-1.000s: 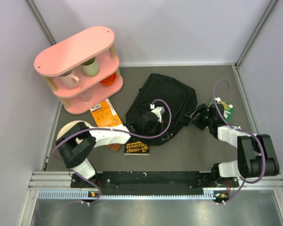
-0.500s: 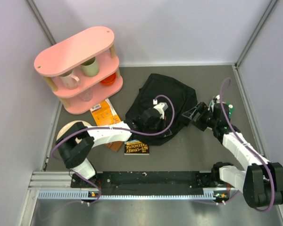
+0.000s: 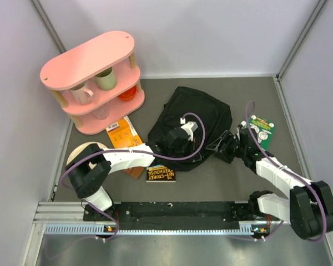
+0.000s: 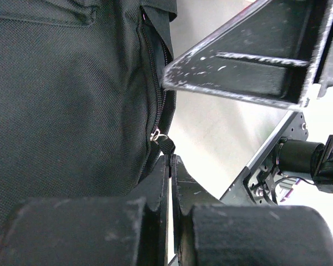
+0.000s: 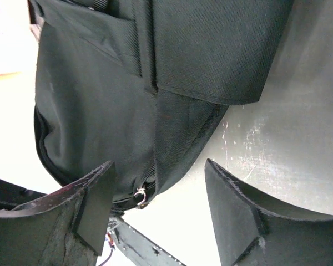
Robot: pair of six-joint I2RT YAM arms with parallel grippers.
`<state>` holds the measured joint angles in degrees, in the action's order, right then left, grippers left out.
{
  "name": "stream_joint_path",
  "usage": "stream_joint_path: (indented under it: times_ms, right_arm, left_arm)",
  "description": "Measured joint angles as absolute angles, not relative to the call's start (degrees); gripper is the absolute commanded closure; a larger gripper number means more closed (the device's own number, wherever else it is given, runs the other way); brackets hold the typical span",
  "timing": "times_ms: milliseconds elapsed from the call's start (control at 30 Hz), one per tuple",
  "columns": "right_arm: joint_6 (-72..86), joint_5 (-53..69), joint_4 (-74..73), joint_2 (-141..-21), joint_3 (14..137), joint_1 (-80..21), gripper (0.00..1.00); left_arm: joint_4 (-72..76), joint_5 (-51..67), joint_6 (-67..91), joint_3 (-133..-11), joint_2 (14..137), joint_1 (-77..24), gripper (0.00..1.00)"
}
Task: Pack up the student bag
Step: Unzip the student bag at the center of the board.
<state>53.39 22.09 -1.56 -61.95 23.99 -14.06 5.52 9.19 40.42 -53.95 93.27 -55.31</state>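
The student bag (image 3: 193,119) is a black floppy backpack lying in the middle of the table. My left gripper (image 3: 198,155) rests on its near right edge; in the left wrist view the gripper (image 4: 170,160) is shut on the black zip pull (image 4: 167,144) at the end of the zip (image 4: 153,72). My right gripper (image 3: 217,147) is open right beside the same corner. In the right wrist view its fingers (image 5: 94,202) straddle the bag's edge (image 5: 177,127), with a metal zip ring (image 5: 140,195) between them, untouched.
A green book (image 3: 262,128) lies right of the bag. An orange book (image 3: 124,133) and a dark book (image 3: 161,174) lie to the bag's left and front. A pink shelf (image 3: 94,77) with mugs stands back left, and a round wooden disc (image 3: 80,152) lies at the left.
My right arm has swung left and nearer, from over the green book to the bag's near right corner, uncovering the book. My left gripper has stayed on the bag.
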Motion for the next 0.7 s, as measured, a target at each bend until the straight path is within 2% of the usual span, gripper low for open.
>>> stream_joint_path:
  times_ms: [33, 67, 133, 167, 233, 467, 700]
  right_arm:
    - [53.7, 22.0, -1.2, -63.2, 24.0, -14.7, 0.43]
    - [53.9, 22.0, -0.9, -64.2, 24.0, -15.2, 0.57]
    - [54.3, 21.9, 0.3, -66.6, 24.0, -16.1, 0.74]
    - [54.4, 22.0, 0.7, -67.4, 24.1, -16.3, 0.87]
    - [54.7, 21.5, 1.0, -68.0, 24.1, -16.4, 1.00]
    - [53.7, 17.5, -1.1, -67.2, 25.5, -16.4, 1.00]
    - [50.8, 15.0, -2.0, -68.0, 28.7, -14.4, 1.00]
  left_arm:
    - [5.6, 9.3, 40.4, -53.8, 93.3, -55.3, 1.00]
    - [5.7, 9.4, 40.4, -53.6, 93.3, -55.3, 1.00]
    - [6.0, 9.4, 40.4, -53.2, 93.3, -55.3, 1.00]
    - [6.0, 9.4, 40.4, -53.0, 93.3, -55.3, 1.00]
    - [6.0, 9.4, 40.4, -52.6, 93.3, -55.3, 1.00]
    - [6.1, 7.4, 40.2, -49.6, 91.8, -55.3, 1.00]
    - [1.0, -1.3, 39.3, -45.2, 82.2, -55.6, 1.00]
